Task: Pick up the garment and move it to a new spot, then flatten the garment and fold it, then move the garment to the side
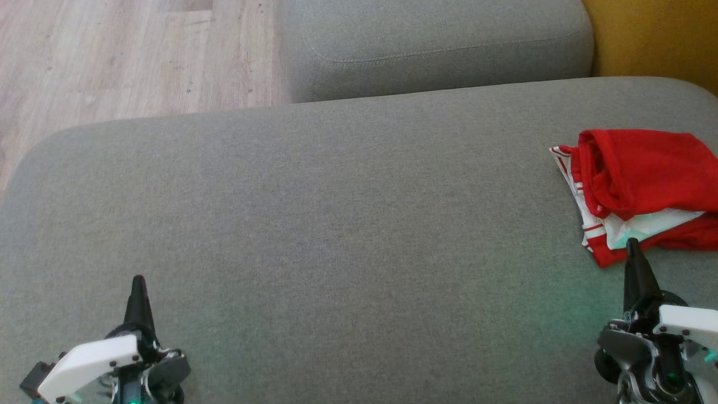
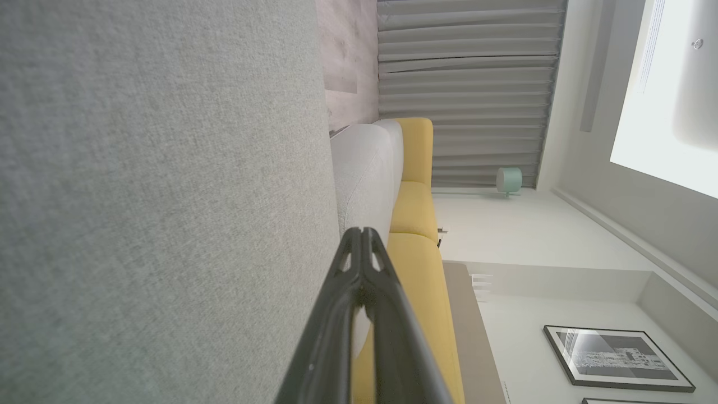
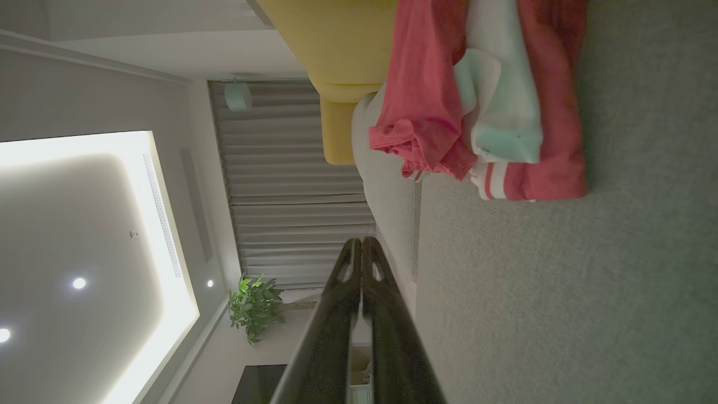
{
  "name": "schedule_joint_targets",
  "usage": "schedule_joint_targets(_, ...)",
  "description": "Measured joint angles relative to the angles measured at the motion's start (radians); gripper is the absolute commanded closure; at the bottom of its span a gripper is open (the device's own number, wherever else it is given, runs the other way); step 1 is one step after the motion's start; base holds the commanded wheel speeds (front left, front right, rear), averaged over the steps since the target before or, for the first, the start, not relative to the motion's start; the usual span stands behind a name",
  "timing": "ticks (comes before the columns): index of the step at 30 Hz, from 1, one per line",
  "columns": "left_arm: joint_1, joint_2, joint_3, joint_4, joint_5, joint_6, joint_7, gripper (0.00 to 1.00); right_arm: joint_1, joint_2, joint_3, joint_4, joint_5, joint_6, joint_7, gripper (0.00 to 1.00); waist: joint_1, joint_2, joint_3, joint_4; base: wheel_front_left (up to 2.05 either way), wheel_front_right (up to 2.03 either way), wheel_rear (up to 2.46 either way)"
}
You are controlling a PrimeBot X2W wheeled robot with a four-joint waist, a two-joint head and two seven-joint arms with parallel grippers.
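A red and white garment lies folded at the right edge of the grey sofa seat. In the right wrist view the same garment shows ahead of the fingers, with a red-striped white hem. My right gripper is shut with nothing in it, its tip just short of the garment's near edge. At the lower left, far from the garment, my left gripper hovers over bare cushion, shut and holding nothing. Each wrist view shows its fingers pressed together, the left gripper and the right gripper.
A second grey cushion sits behind the seat. Wooden floor lies beyond the seat's left and far edge. A yellow sofa stands at the back right. A wide stretch of seat separates the two grippers.
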State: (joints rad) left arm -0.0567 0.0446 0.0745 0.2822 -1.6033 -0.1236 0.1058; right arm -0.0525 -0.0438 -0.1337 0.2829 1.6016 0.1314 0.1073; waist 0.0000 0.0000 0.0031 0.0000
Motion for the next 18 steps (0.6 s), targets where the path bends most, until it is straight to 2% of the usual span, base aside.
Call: schedule_joint_targets(18, 0.0, 0.0, 0.0, 0.0, 0.0, 0.0, 0.0, 1.0, 0.0, 0.0, 0.0, 0.0, 0.0, 0.0, 0.0, 1.0, 0.0, 0.0, 0.0, 0.0, 0.0, 0.0, 0.0)
